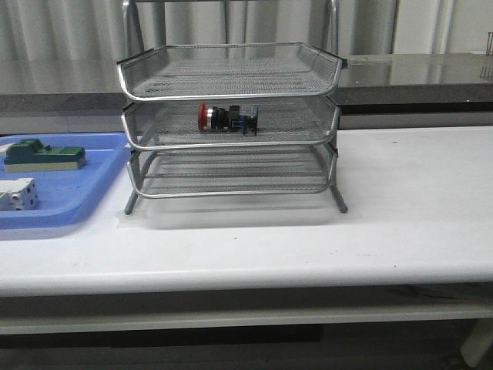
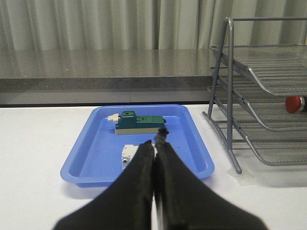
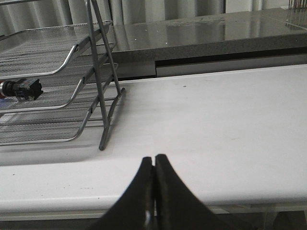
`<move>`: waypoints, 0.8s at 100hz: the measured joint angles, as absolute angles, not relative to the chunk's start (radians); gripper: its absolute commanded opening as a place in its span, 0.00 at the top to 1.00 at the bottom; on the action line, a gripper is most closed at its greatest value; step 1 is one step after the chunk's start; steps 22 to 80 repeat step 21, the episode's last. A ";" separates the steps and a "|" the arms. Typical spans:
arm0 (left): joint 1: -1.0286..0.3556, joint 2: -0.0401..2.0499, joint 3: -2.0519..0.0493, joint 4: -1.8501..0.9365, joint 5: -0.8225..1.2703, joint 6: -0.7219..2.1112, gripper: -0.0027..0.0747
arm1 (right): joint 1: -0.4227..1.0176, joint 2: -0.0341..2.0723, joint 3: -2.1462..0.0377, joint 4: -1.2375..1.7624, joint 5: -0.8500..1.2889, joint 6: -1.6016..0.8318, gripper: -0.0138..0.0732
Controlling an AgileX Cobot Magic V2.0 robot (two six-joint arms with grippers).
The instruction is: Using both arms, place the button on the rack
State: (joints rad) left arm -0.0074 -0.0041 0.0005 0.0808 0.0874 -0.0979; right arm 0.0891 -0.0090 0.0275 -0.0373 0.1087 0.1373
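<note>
Lying on its side in the middle tier of the rack (image 1: 231, 123), the button (image 1: 227, 118) sits upper centre of the front view, red head pointing frame-left. The rack stands on the white surface (image 1: 400, 208). At the left edge a blue tray (image 1: 100, 181) holds a green block (image 1: 42, 154) and a white block (image 1: 19, 194). No arm shows in this view.

Left wrist view: the left end effector (image 2: 155, 149) fills the bottom centre, fingers pressed together and holding nothing, over the near part of the tray (image 2: 96, 153). At the right edge, the button's red head (image 2: 295, 104) peeks from the rack (image 2: 259, 96).

Right wrist view: the right end effector (image 3: 154, 163) is likewise pressed together and holding nothing, at bottom centre above bare surface. The button (image 3: 21, 89) lies in the rack (image 3: 57, 76) at the left edge.
</note>
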 measured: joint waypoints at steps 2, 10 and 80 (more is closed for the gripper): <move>-0.007 -0.004 0.001 0.081 0.087 -0.098 0.99 | 0.089 -0.009 0.028 -0.037 0.109 0.137 0.91; -0.007 -0.004 0.001 0.081 0.087 -0.098 0.99 | 0.089 -0.009 0.028 -0.037 0.109 0.134 0.91; -0.007 -0.004 0.001 0.081 0.087 -0.098 0.99 | 0.089 -0.009 0.028 -0.037 0.109 0.134 0.91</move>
